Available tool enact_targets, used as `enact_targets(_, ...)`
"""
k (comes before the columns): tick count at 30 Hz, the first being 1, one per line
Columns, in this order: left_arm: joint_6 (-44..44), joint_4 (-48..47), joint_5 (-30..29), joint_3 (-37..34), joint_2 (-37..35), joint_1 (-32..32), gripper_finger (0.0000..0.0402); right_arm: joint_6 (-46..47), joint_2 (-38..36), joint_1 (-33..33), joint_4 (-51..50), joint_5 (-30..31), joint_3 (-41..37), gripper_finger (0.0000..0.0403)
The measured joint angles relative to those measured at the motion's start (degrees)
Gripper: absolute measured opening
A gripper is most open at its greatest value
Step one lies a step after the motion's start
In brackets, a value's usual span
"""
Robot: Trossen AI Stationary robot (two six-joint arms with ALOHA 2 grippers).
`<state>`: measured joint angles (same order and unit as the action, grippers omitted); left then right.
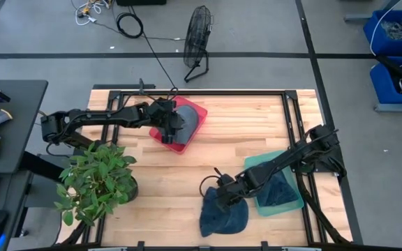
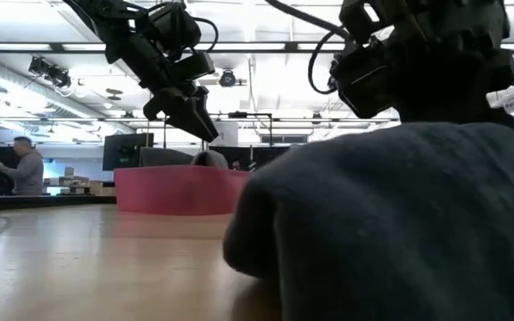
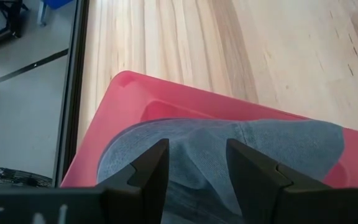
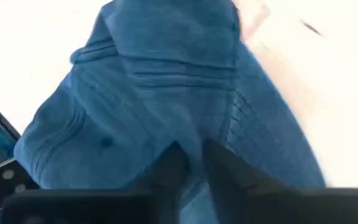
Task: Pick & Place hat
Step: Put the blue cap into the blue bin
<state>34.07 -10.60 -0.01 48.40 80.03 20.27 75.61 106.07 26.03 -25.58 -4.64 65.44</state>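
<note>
A blue denim hat lies near the table's near edge and fills the foreground of the low view. My right gripper is down on its far part, shut on the cloth. A grey hat sits in a red tray at the far left of the table. My left gripper hangs just above the grey hat, fingers open. In the low view its fingertips stand clear above the tray's rim. My right gripper pinches a raised fold of the blue hat's cloth between its two fingers. It comes slanting down from the table's right and far side. The hat's lower part rests on the table.
A teal tray holding another dark blue hat sits right of the held hat, under my right arm. A potted plant stands at the near left corner. Bare wood lies between the trays. A person stands in the room beyond.
</note>
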Motion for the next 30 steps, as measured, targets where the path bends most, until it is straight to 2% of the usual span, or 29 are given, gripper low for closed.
enact_targets(3,0.3,0.0,0.0,0.0,0.0,0.0,0.0165,-3.9,-0.5,-0.5,2.9,-1.0,-0.1,0.0015)
enact_targets(6,0.3,0.0,0.0,0.0,0.0,0.1,0.0165,-8.3,-2.1,-1.0,4.5,-3.9,0.1,0.0014)
enact_targets(9,0.3,0.3,0.0,0.0,0.0,0.1,0.0165,-14.1,-5.0,-1.7,0.3,-5.4,2.1,0.0007)
enact_targets(15,0.2,0.5,0.0,0.0,0.0,0.1,0.0165,-27.5,-11.3,-3.6,-18.5,-3.7,11.2,0.0003)
enact_targets(21,0.0,0.6,0.0,0.0,0.0,0.1,0.0165,-59.7,-15.5,-2.2,-32.9,-0.6,21.7,0.0003)
enact_targets(23,-0.5,0.5,0.0,0.0,0.0,0.1,0.0165,-66.5,-16.4,-1.3,-37.2,2.4,23.9,0.0003)
enact_targets(27,-0.5,0.5,0.0,0.0,0.0,0.1,0.0165,-71.4,-17.4,-0.1,-48.4,5.8,25.0,0.0002)
enact_targets(30,-0.5,0.5,0.0,0.0,0.0,0.1,0.0165,-71.6,-17.0,0.8,-61.0,7.1,24.9,0.0002)
